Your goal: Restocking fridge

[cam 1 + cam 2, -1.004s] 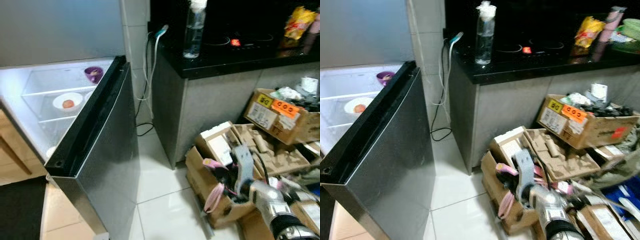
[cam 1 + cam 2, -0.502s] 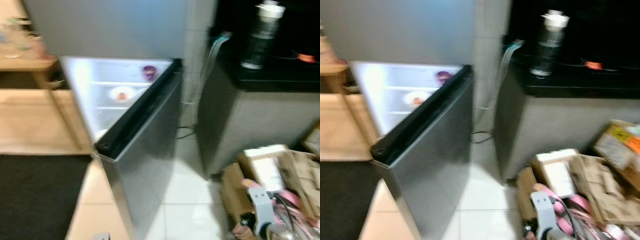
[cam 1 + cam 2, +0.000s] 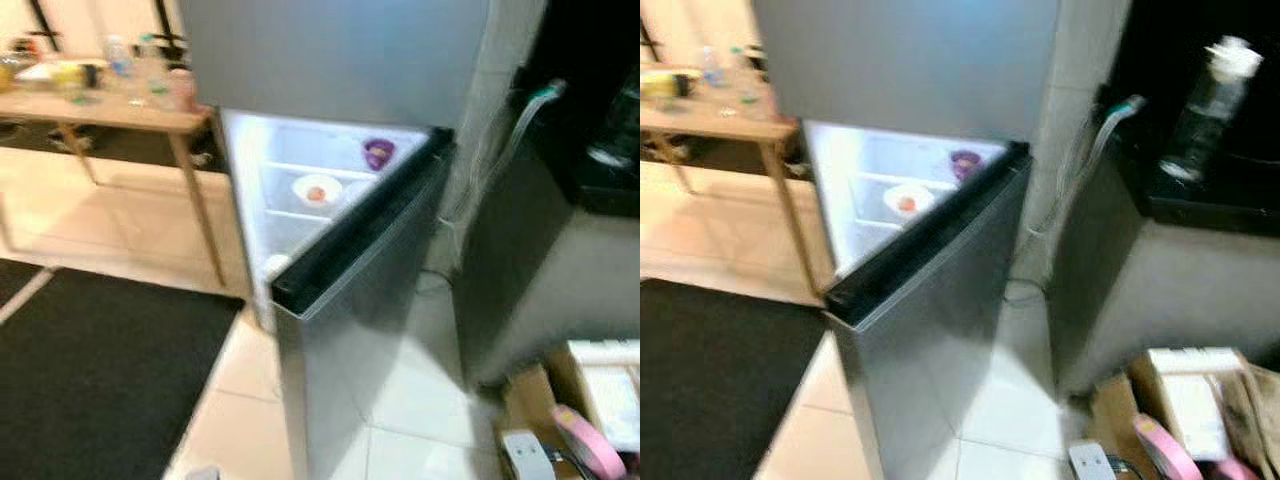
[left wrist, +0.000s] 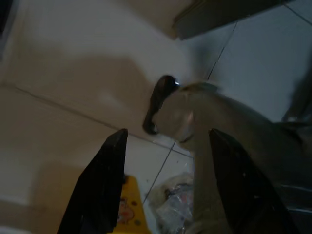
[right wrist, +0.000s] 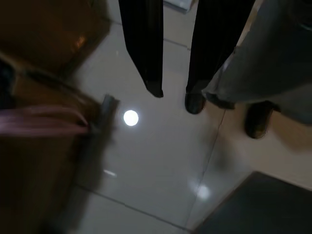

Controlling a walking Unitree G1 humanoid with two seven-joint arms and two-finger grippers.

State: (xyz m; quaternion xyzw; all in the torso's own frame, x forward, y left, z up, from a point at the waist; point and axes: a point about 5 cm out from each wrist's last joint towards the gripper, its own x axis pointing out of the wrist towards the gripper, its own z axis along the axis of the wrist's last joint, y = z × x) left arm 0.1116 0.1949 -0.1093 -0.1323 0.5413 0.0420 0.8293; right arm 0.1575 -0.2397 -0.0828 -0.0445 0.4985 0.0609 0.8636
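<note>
Pale floor tiles [image 5: 146, 161] lie under both idle arms. Each wrist view shows the right gripper [image 5: 173, 92] and left gripper [image 4: 163, 141] with fingers parted, holding nothing. Ahead, the fridge [image 3: 330, 60] stands with its lower door [image 3: 365, 300] swung open; a white bowl [image 3: 317, 189] and purple cup [image 3: 378, 153] sit on lit shelves. A wooden table [image 3: 100, 110] stands to its left.

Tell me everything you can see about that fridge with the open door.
The fridge is tall, with a grey metallic finish. Its upper door is shut; the lower door, edged in black along the top, stands swung open toward the camera. The lit white interior has clear shelves. A purple bowl sits on the upper shelf, and a white bowl holding something orange sits on the one below. It stands on the tiled floor, between a wooden table and a dark counter.
</note>
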